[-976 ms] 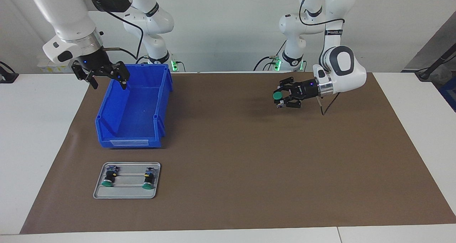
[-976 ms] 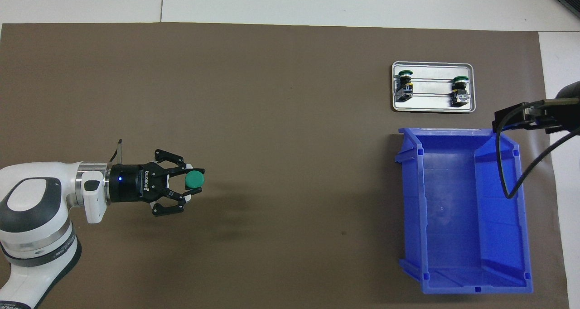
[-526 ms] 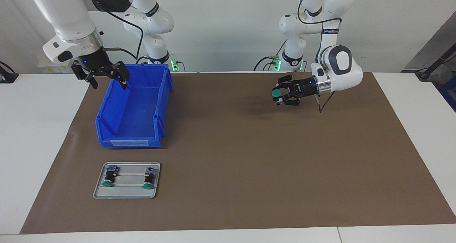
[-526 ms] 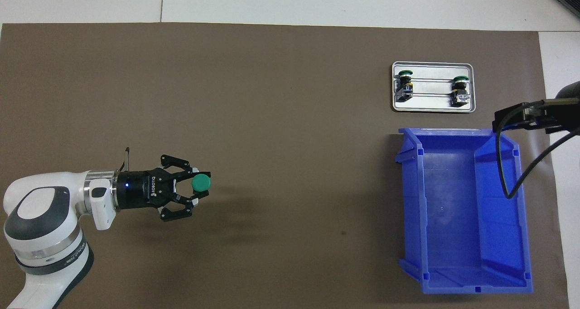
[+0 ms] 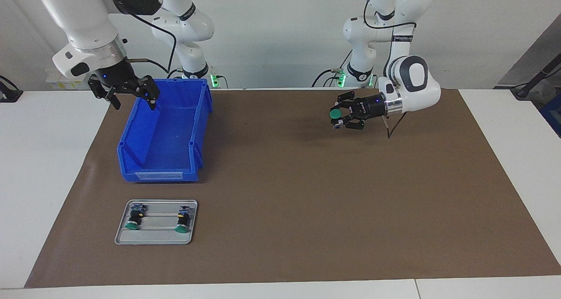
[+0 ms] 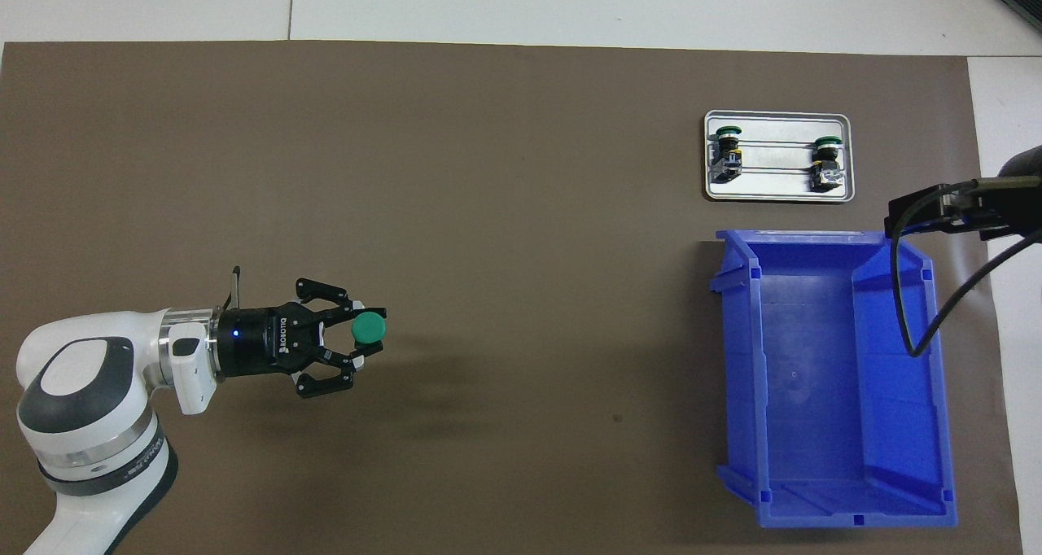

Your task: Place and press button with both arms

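While overhead crops it, right hand (image 5: 131, 96) spread, over bin (image 5: 168, 158) edge.

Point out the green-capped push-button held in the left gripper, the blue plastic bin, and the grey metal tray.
green-capped push-button (image 6: 369, 326): overhead view, on its round green cap.
left gripper (image 5: 336, 116): facing view, between its fingertips.
blue plastic bin (image 5: 164, 175): facing view, on its low front wall.
grey metal tray (image 6: 777, 116): overhead view, on its rim.
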`<state>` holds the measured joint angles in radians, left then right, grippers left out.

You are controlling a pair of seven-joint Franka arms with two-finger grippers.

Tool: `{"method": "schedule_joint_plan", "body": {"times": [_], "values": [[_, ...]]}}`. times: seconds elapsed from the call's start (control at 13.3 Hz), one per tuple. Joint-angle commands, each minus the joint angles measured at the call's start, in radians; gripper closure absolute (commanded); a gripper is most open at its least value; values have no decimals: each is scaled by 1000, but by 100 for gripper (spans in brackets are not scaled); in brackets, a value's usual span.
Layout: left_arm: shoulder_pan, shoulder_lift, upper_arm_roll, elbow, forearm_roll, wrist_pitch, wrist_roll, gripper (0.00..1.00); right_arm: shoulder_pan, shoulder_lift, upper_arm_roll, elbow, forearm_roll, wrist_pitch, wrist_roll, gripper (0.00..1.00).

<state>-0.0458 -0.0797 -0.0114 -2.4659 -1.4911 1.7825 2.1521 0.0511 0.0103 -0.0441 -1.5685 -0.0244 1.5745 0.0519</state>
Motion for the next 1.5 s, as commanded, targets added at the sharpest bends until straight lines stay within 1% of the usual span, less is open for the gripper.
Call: {"method": "schedule_joint_plan", "body": {"times": [0.0, 0.45, 0.83, 0.9, 0.98, 1.13, 1.2, 1.43], "values": [[1, -40, 5, -36, -21, 14, 11, 100, -5, -18, 4, -19, 4, 4, 6, 0], [27, -57, 8, -47, -18, -18, 12, 100, -5, -18, 4, -19, 4, 4, 6, 0], [11, -42, 4, -48, -20, 15, 31, 100, -5, -18, 4, -19, 4, 4, 6, 0], [-6, -31, 4, -48, -21, 58, 37, 100, -5, -18, 4, -21, 4, 4, 6, 0], [-29, 0, 2, -45, -34, 108, 58, 100, -5, -18, 4, -21, 4, 4, 6, 0], [-66, 93, 2, -28, -163, 129, 185, 100, -5, -19, 4, -19, 4, 4, 6, 0], [-95, 128, 4, -6, -204, 155, 222, 100, -5, -18, 4, -21, 4, 4, 6, 0], [-146, 202, 2, 60, -277, 239, 227, 100, -5, -18, 6, -21, 4, 4, 6, 0]]}}
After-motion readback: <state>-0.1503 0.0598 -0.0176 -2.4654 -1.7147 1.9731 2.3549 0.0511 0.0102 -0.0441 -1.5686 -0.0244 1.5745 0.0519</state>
